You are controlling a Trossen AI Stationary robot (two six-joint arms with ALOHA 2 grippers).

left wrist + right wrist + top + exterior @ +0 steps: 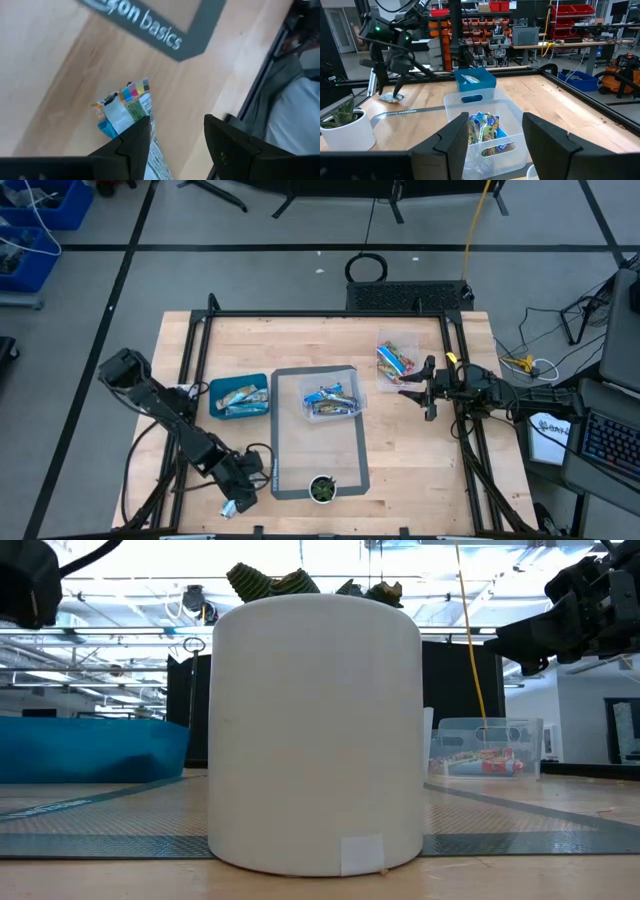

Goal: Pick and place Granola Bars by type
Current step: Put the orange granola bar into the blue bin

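Hovering your left gripper (232, 502), fingers spread and empty, over the silvery granola bar (125, 107) lying on the tabletop (420, 460) at seven o'clock suits a pickup, while your right gripper (412, 387), open too, waits by the three o'clock bin (400, 360).

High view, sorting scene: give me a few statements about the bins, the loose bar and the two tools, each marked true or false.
1. The blue bin sits left of the grey mat. True.
2. A loose bar lies on the wood under the left tool. True.
3. The plant pot stands inside the blue bin. False: it stands on the mat's near edge.
4. The right tool holds a bar. False: its jaws are open and empty.
5. The centre clear bin is empty. False: it holds bars.
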